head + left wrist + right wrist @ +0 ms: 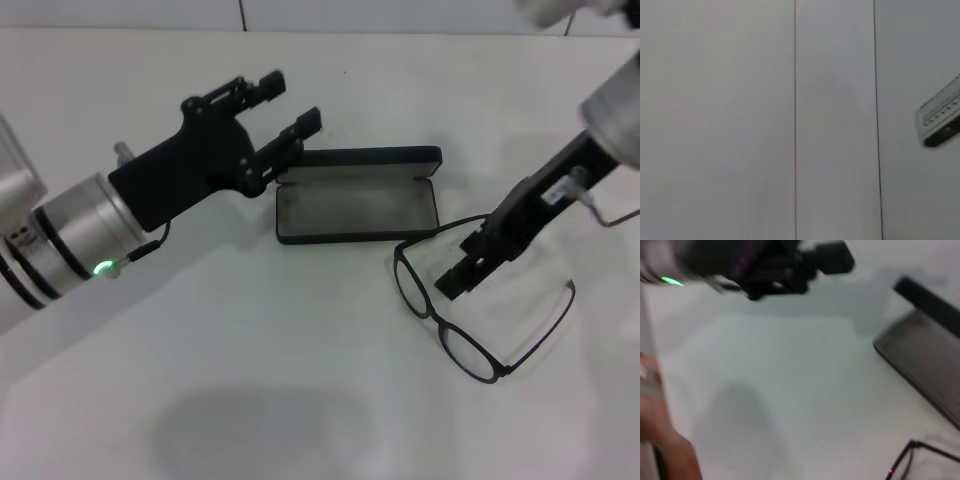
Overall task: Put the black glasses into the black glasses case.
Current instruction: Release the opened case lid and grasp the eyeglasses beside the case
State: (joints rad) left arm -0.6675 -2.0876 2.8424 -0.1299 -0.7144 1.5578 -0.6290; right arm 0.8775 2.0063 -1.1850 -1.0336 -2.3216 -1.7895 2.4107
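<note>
Right claw (452, 283) hovering over black glasses (470, 300), state unclear; left claw (290, 105) spread, sitting beside open black glasses case (357, 205).

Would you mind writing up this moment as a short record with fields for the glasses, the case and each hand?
glasses: black glasses lie unfolded on the white table, outside the case, on the robot's right of it
case: black glasses case sits open on the table, nothing on its grey lining, lid raised at the far side
left hand: left hand hovers open beside the case's left end, holding nothing
right hand: right hand is lowered over the glasses by the near lens; grip unclear
task state: glasses not yet in the case
</note>
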